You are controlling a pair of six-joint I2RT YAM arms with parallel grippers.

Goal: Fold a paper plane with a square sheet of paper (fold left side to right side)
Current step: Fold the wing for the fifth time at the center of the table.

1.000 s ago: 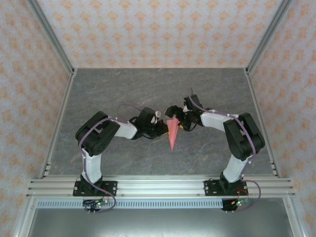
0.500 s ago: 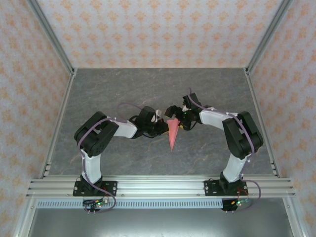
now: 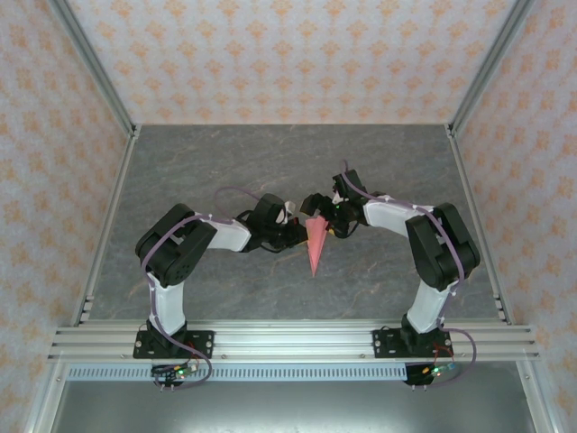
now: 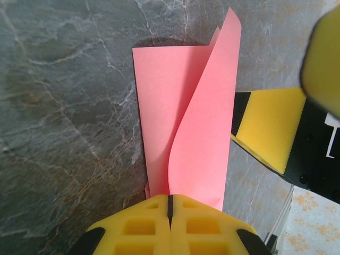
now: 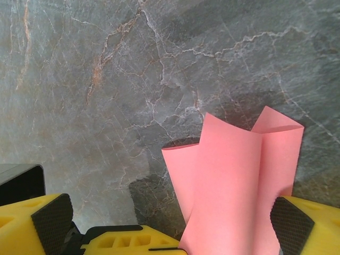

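Paper plane (image 3: 314,245): one item, salmon-pink, plain. It is forming a slim dart, sharp tip pointing toward the near edge of the table (image 3: 207,162). Its layers are curling apart. Left gripper (image 4: 170,201) is pinching one edge.

R end effector (image 5: 171,227) open, paper plane (image 5: 239,180) btwn fingers (image 5: 50,223), over marble table (image 5: 106,79).

Grey marbled table (image 3: 225,162), patterned walls (image 3: 297,54)
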